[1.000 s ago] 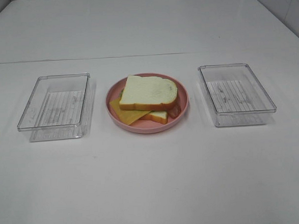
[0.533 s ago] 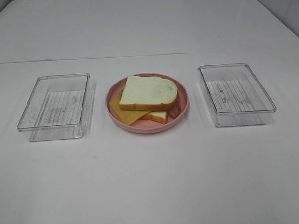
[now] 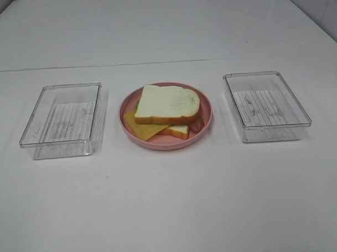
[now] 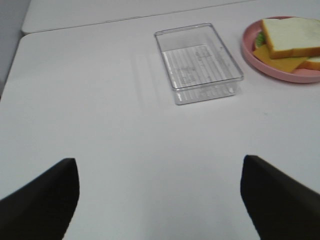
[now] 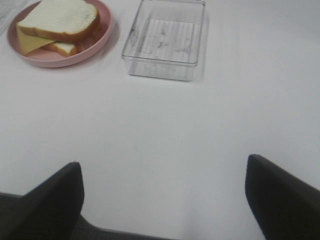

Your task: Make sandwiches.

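Observation:
A sandwich stands stacked on the round pink plate (image 3: 163,141) at the table's middle. The top white bread slice (image 3: 167,103) lies over a yellow-orange cheese slice (image 3: 140,128), a lower bread slice (image 3: 178,130), a bit of red-brown bacon (image 3: 197,125) and a sliver of green lettuce (image 3: 135,106). Neither gripper shows in the exterior high view. In the left wrist view the left gripper (image 4: 157,167) is open and empty, far from the sandwich (image 4: 292,37). In the right wrist view the right gripper (image 5: 162,165) is open and empty, far from the sandwich (image 5: 60,17).
An empty clear plastic tray (image 3: 61,149) stands left of the plate and another (image 3: 271,134) right of it. They also show in the left wrist view (image 4: 200,95) and the right wrist view (image 5: 160,70). White tabletop lies all around.

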{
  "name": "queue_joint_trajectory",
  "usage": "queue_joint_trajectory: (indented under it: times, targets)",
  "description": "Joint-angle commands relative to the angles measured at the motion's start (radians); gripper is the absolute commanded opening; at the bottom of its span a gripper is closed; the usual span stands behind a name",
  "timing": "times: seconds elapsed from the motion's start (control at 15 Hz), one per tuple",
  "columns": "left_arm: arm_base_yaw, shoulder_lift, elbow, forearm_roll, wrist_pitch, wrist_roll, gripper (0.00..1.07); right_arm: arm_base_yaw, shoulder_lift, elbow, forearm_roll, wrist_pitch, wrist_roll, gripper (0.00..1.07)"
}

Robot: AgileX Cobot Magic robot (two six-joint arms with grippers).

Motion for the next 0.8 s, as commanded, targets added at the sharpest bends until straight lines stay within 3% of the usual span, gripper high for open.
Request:
queue_joint_trajectory:
  times: [0.07, 0.33, 0.8]
  targets:
    - [0.118, -0.011, 0.001, -0.006, -0.010, 0.005, 0.84, -0.091, -0.010, 0.003, 0.002, -0.011, -0.011, 0.83]
    - [0.202, -0.023, 0.001, -0.006, -0.010, 0.005, 0.84, -0.111, -0.010, 0.003, 0.002, -0.011, -0.011, 0.83]
    - [0.205, -0.021, 0.001, -0.005, -0.010, 0.006, 0.84, -0.111, -0.106, 0.003, 0.002, -0.012, -0.011, 0.83]
